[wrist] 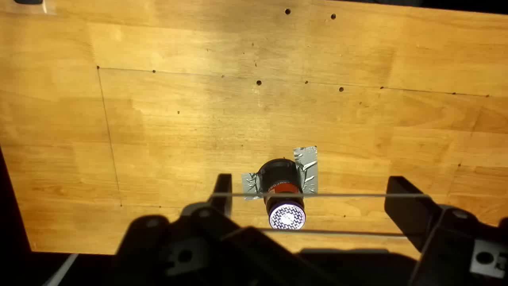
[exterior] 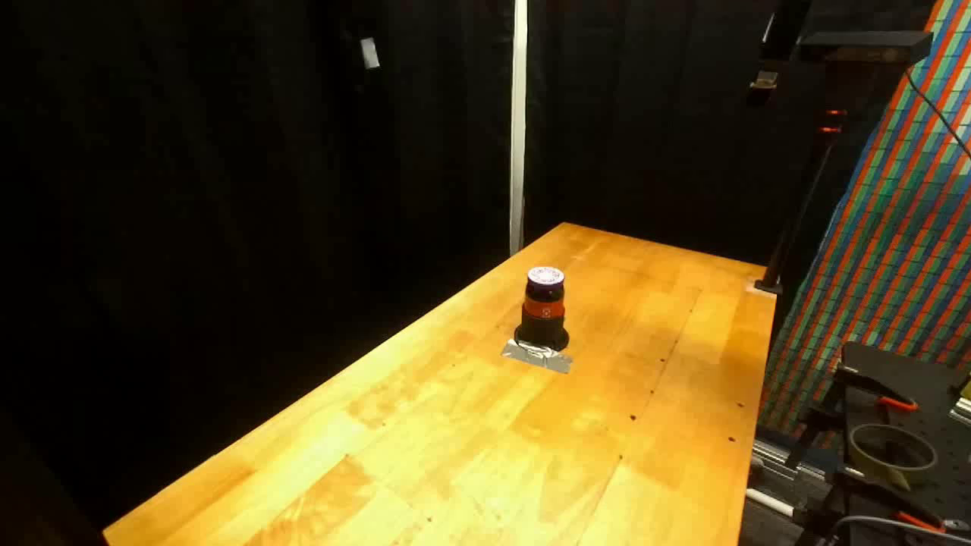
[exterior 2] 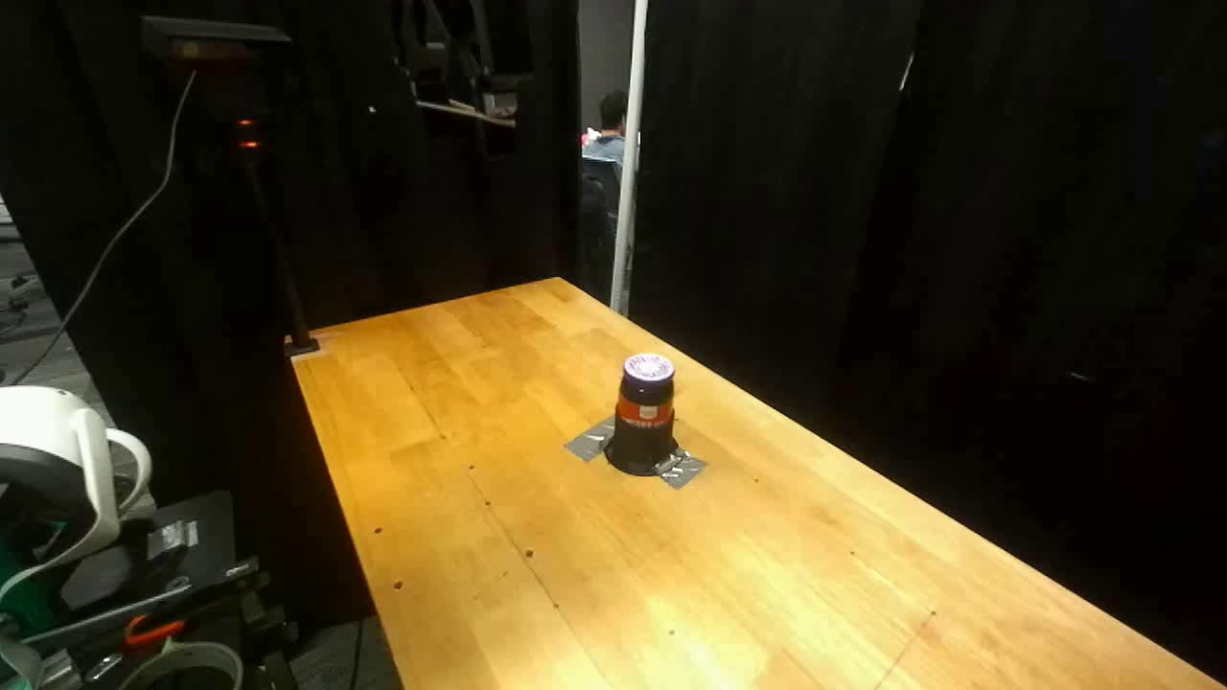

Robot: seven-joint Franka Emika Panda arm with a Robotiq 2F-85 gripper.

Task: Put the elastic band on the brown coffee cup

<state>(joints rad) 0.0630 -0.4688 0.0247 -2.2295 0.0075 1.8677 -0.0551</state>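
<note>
A black two-fingered robot tool (wrist: 310, 186) spreads wide in the wrist view, a thin greyish elastic band (wrist: 345, 195) stretched across its gap in two nearly parallel strands. Framed between the tool's fingers, a small dark brown cylindrical coffee cup (wrist: 282, 187) with an orange-red stripe around its middle stands upright on a golden-brown wooden worktop (wrist: 166, 127). One strand passes in front of the cup's stripe and the other runs just beside its top; the band is on the tool, apart from the cup. The tool hangs high over the cup. A round white cover (wrist: 287, 217) with a dark pattern tops the cup, hiding whatever the cup may contain. Under the cup, a flared black base (exterior 2: 631, 467) meets the worktop, and two pieces of silver tape (wrist: 310, 169) lap onto it on opposite sides; whether base and cup are one piece cannot be told. In both exterior views, a slim black stand (exterior: 771, 283) rises from a worktop corner well apart from the cup, while a white upright pole (exterior: 519, 129) and black curtains (exterior: 227, 189) show beyond the cup. In an exterior view, a white rounded device (exterior 2: 43, 431) sits off the worktop, well apart from the cup, and a dark-haired person (exterior 2: 606, 146) shows far beyond the cup.
</note>
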